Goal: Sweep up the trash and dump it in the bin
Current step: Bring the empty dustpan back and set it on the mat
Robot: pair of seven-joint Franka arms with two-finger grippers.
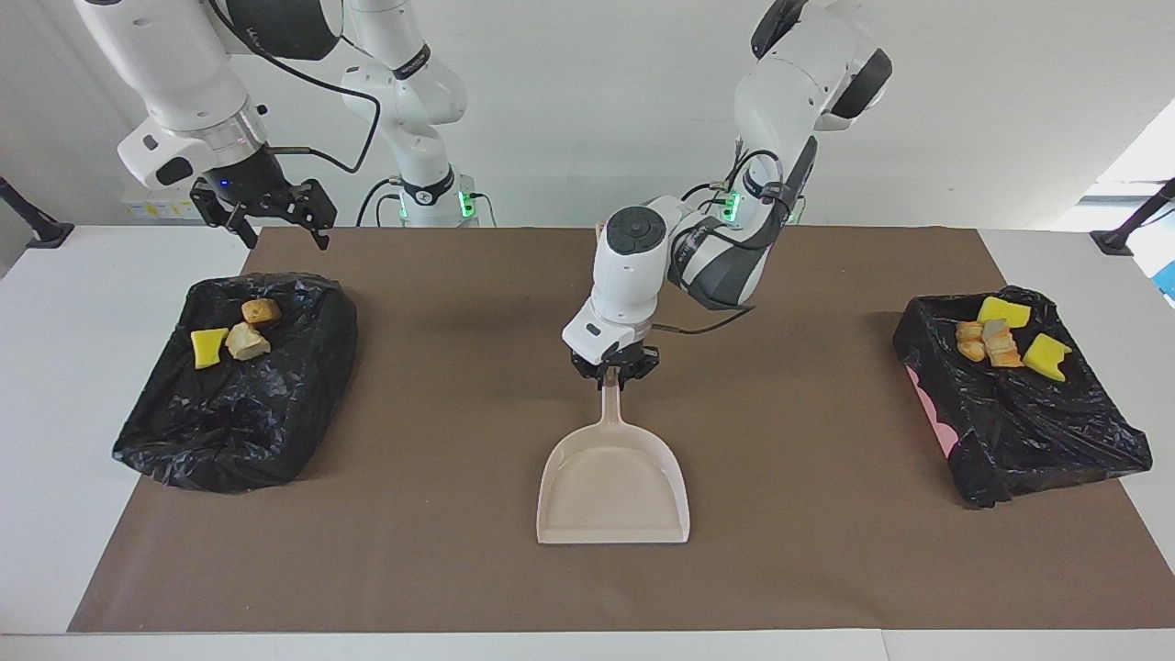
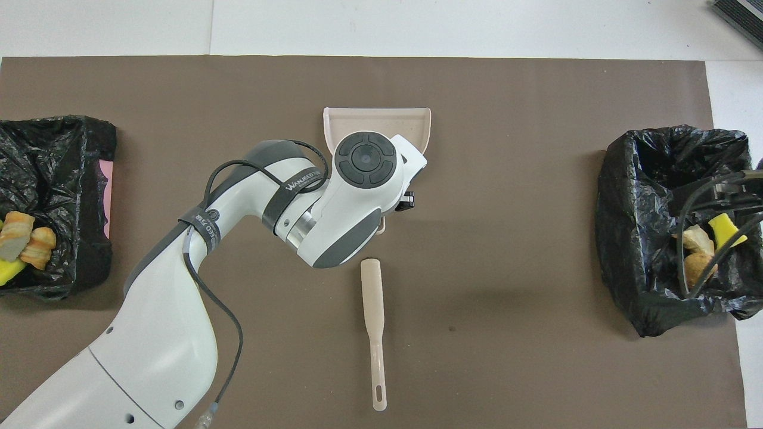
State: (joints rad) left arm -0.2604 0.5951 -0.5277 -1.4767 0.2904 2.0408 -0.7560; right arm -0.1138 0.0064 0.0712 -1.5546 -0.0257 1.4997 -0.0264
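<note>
Brown matting [image 1: 441, 431] covers most of the white table [image 1: 55, 386] in the facing view, with a plain white wall at the top. The left gripper [image 1: 613, 372] is pinched on the handle of the beige dustpan [image 1: 613, 487], whose pan lies flat mid-mat with its open lip pointing away from the robots. The right gripper [image 1: 275, 216] hangs with fingers spread over the side edge of the mat, above the black-lined bin [image 1: 239, 404] at the right arm's end. Three scraps of trash [image 1: 234, 335] rest in that bin; the other four pieces [image 1: 1005, 340] sit in the black-lined bin [image 1: 1019, 413] at the left arm's end.

Seen from overhead, the left arm's wrist covers most of the dustpan [image 2: 375, 119], hiding the gripper. The beige hand brush [image 2: 374, 322] lies on the mat [image 2: 506, 238] nearer the robots, just apart from the dustpan's handle end. Trash [image 2: 24, 244] shows in one bin [image 2: 53, 179], more trash [image 2: 703, 244] in the other bin [image 2: 650, 196], partly crossed by cables. White tabletop [image 2: 417, 27] borders the mat.
</note>
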